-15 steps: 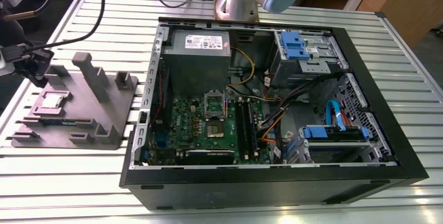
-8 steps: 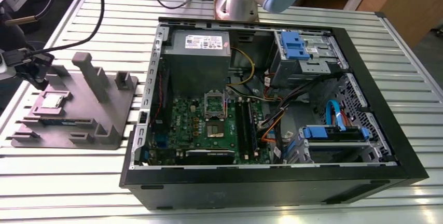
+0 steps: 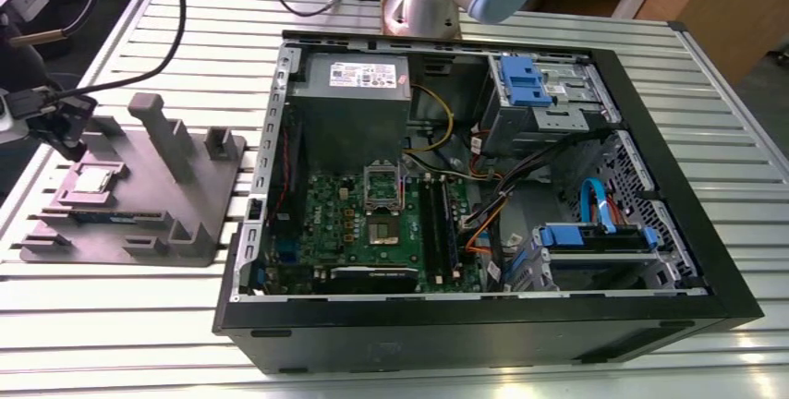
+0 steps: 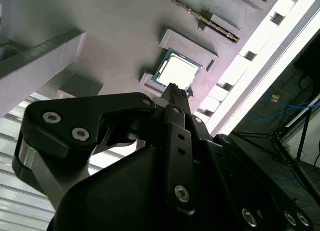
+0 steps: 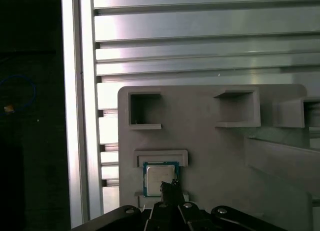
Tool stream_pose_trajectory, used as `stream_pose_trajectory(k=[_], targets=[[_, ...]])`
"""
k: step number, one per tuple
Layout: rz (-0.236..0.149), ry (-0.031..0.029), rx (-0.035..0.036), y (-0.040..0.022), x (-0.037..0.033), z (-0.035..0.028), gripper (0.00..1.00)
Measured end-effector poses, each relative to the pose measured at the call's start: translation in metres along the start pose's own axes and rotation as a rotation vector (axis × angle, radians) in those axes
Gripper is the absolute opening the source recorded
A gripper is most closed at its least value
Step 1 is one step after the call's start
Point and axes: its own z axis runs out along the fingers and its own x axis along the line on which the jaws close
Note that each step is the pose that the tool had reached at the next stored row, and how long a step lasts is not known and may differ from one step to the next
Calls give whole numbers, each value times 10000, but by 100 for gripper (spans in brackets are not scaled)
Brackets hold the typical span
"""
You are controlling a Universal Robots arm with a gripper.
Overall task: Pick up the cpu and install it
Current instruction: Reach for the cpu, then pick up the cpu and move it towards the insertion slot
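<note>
The cpu [image 3: 96,180] is a small square chip with a silver top and green edge, lying flat in a recess of the grey plastic tray [image 3: 185,205] at the exterior view's left. In both wrist views the cpu [image 4: 178,71] [image 5: 159,176] sits just beyond my gripper's narrow black tip. My gripper [image 3: 59,129] [image 4: 174,90] [image 5: 170,185] hovers over the chip's near edge with its fingers together and nothing held between them. The tip is not touching the chip.
The open computer case [image 3: 690,233] lies at the exterior view's right, its green motherboard [image 3: 358,233] showing a socket [image 3: 383,229] with its retention frame [image 3: 382,185] raised. A long memory stick [image 3: 105,217] and upright posts [image 3: 154,126] stand on the tray. Slatted metal table [image 3: 124,325] underneath.
</note>
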Motion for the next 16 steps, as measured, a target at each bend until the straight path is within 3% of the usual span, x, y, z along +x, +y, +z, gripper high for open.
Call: stream_pose_trajectory(k=[11, 16], targets=[[-1, 0, 3, -9, 30, 131, 10], [-1, 1, 4, -9, 31, 142, 10]])
